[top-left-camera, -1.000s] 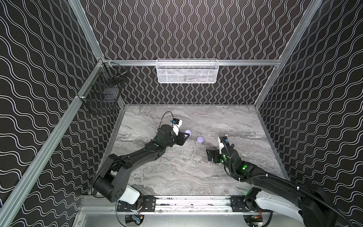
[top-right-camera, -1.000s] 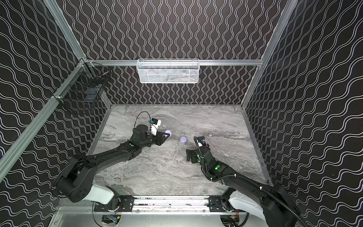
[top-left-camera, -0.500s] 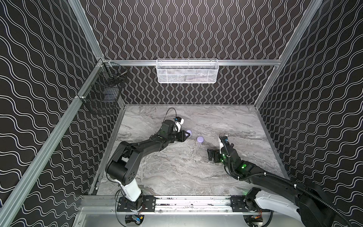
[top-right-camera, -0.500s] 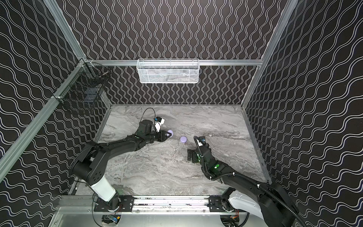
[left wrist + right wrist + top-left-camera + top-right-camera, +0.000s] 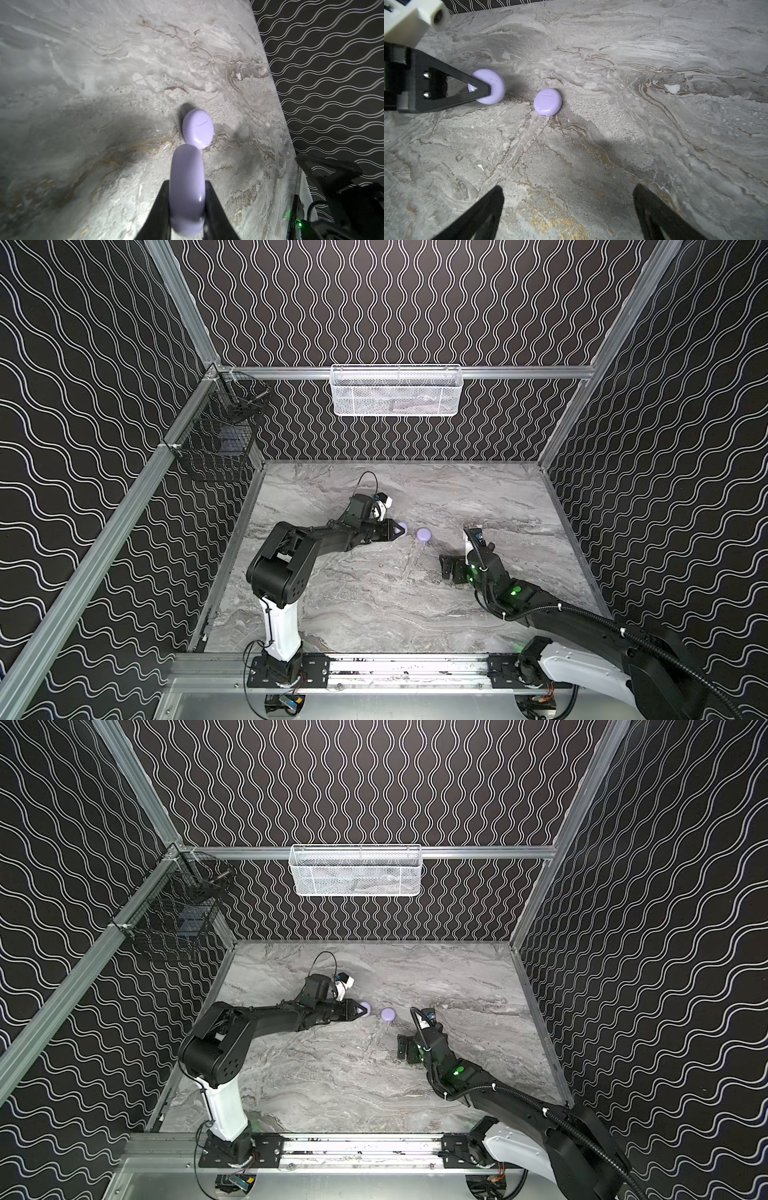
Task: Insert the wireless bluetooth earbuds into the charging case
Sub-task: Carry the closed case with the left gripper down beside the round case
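Note:
Two round lavender charging cases show, both with their lids closed. My left gripper (image 5: pixel 397 529) is shut on one case (image 5: pixel 187 187), holding it edge-on just above the marble table (image 5: pixel 374 605); it also shows as the held case (image 5: pixel 494 87). The second case (image 5: pixel 424 534) lies flat on the table just to its right, a small gap apart, and is the lying case (image 5: pixel 547 101) (image 5: pixel 197 128). My right gripper (image 5: pixel 568 188) stands open and empty, low over the table in front of that lying case (image 5: pixel 388 1014). The earbuds are out of view.
A white mesh basket (image 5: pixel 397 389) hangs on the back wall and a black wire basket (image 5: pixel 216 443) on the left wall. Patterned walls close in the table on three sides. A metal rail (image 5: pixel 374 668) runs along the front edge.
My left arm's shoulder and elbow have risen and swung in, while its gripper, still shut on the case, shifted slightly right. The right arm and the lying case have not moved.

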Action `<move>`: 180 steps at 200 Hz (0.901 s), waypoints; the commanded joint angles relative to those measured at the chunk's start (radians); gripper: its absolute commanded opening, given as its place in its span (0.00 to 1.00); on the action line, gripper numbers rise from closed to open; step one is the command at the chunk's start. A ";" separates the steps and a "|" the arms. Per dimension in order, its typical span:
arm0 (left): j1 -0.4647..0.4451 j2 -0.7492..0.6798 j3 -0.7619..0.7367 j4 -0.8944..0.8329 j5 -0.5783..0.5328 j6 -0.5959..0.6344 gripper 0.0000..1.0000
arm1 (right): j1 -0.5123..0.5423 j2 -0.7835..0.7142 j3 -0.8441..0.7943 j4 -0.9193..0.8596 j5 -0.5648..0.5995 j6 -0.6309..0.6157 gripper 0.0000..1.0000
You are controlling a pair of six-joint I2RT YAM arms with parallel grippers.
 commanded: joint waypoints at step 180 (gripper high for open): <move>0.015 0.106 0.043 -0.006 0.111 -0.029 0.31 | -0.003 0.020 0.020 -0.005 0.023 0.018 0.99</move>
